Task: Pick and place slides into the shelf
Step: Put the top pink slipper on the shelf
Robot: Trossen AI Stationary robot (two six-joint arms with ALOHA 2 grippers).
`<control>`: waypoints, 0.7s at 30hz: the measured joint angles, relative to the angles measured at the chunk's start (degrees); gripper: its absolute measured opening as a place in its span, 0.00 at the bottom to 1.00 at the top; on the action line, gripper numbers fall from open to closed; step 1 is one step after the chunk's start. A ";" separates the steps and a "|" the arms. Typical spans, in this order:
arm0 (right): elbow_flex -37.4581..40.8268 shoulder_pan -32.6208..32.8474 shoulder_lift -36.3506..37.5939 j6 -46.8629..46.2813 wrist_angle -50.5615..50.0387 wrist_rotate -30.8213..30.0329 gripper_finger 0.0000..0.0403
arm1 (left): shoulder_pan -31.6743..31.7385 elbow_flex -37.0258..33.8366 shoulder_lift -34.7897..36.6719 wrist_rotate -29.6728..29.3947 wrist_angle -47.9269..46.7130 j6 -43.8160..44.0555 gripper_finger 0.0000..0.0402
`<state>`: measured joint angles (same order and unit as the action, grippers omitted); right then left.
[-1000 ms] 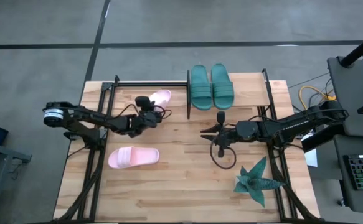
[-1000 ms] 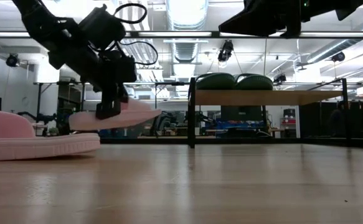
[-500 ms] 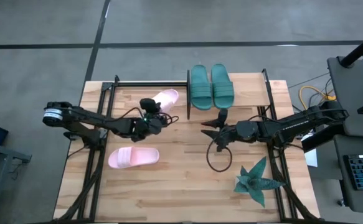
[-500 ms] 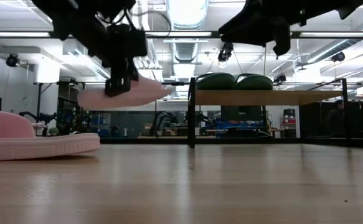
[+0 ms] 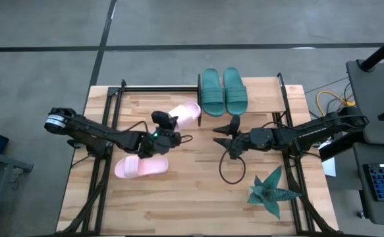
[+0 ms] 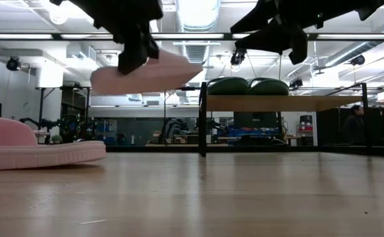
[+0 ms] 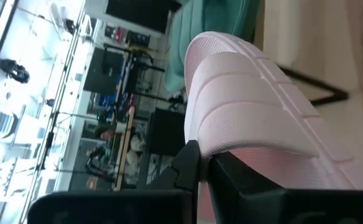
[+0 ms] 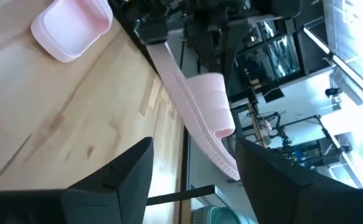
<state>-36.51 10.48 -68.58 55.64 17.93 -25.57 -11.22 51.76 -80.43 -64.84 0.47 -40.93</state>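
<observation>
Currently on the wooden table (image 5: 178,204):

Item 1, the left gripper (image 5: 167,122): clamped tight on the side of a pale pink slide (image 5: 185,112), near its middle. That slide hangs in the air, clear of the table, sole roughly level in the low view, toe pointing toward the shelf (image 5: 264,92), just beside the shelf's near black upright (image 5: 199,100).

Item 2, second pale pink slide (image 5: 141,166): flat on the table, on the left arm's side, sole down, below the left arm in the high view.

Item 3, two dark teal slides (image 5: 222,91): side by side on the shelf board, at its end nearest the lifted pink slide. The rest of the board beside them is bare wood.

Item 4, the right gripper (image 5: 224,132): raised over the table in front of the shelf, fingers spread wide, nothing between them. A dark cable loop (image 5: 231,170) lies under it.

Item 5, a teal spiky star-shaped plant (image 5: 271,191): near the table's front right corner, well apart from the slides.

Item 6, a person (image 6: 356,125), apparently standing, dimly seen in the room beyond the table.
</observation>
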 joint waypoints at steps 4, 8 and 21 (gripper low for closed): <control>0.00 0.00 0.00 3.23 0.09 0.01 0.53 | -2.10 1.14 -0.01 0.33 0.00 -0.44 0.01; 0.00 0.00 0.00 5.49 0.33 0.03 0.53 | -3.94 2.14 0.01 4.28 0.00 -0.50 0.01; -0.02 0.00 0.00 7.41 0.56 2.34 0.53 | -5.36 3.98 0.01 13.88 2.51 -3.13 0.01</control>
<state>-36.53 10.48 -68.58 63.05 18.50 -23.23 -16.58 55.75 -80.42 -50.96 2.98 -44.05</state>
